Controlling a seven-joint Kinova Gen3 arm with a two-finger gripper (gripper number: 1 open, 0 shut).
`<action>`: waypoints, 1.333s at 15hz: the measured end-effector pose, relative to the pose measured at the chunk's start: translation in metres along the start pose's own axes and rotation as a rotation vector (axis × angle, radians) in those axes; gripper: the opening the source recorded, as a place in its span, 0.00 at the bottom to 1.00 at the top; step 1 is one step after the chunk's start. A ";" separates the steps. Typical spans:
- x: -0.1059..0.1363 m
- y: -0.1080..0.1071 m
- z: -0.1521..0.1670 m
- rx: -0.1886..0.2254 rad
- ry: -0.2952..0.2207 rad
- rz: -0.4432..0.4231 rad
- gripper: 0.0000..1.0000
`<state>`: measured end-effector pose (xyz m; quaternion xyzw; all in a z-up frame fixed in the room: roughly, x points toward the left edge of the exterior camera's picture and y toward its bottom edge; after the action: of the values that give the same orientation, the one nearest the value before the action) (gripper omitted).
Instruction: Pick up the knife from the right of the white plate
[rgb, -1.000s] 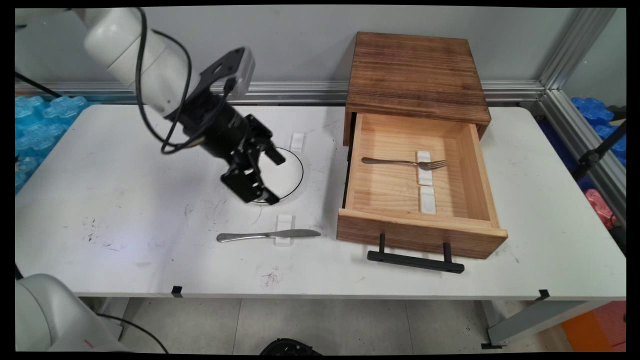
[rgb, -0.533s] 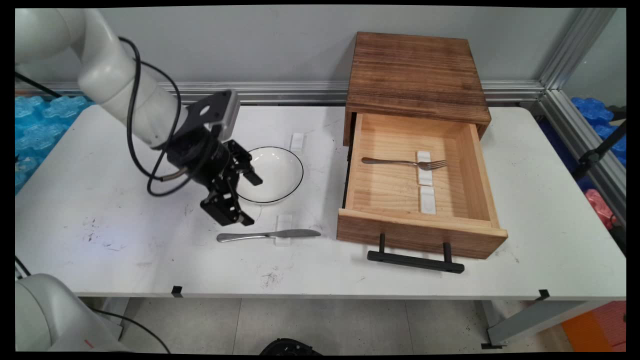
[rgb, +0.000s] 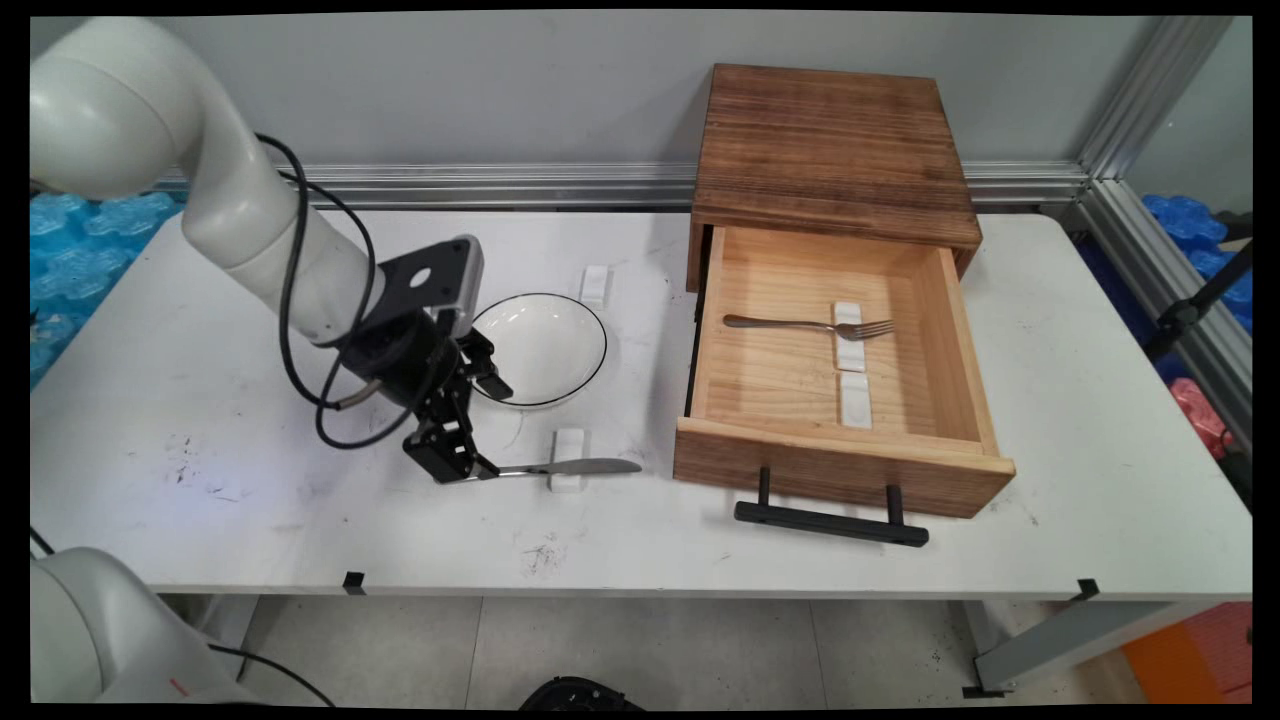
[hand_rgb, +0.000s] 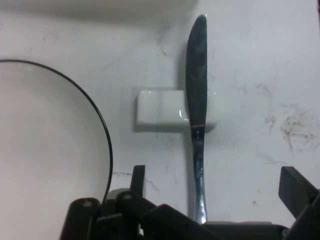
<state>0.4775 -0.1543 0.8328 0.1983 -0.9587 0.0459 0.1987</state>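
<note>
Now the gripper (rgb: 478, 420) hangs low over the handle of the knife (rgb: 575, 467), fingers spread apart and holding nothing
Down near the table's (rgb: 250, 500) front edge, left of middle, the knife lies flat with its blade pointing right, resting across a small white block (rgb: 567, 452); in the hand view the knife (hand_rgb: 197, 110) runs up between the two open fingers (hand_rgb: 295, 192), its handle end hidden by the linkage, across the block (hand_rgb: 160, 107). Just behind the knife sits a white bowl (rgb: 545, 345) with a thin black rim, seen also in the hand view (hand_rgb: 45, 150). Farther right a wooden box (rgb: 830, 140) stands at the table's back edge, its drawer (rgb: 850, 470) pulled out, and a fork (rgb: 800, 324) lies inside across a white block
</note>
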 end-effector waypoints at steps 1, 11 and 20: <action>-0.001 0.001 0.002 0.002 -0.004 -0.002 1.00; -0.007 0.001 0.028 0.023 -0.018 -0.002 1.00; -0.005 -0.007 0.043 0.030 0.013 -0.018 1.00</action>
<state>0.4693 -0.1664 0.7916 0.2096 -0.9547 0.0598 0.2024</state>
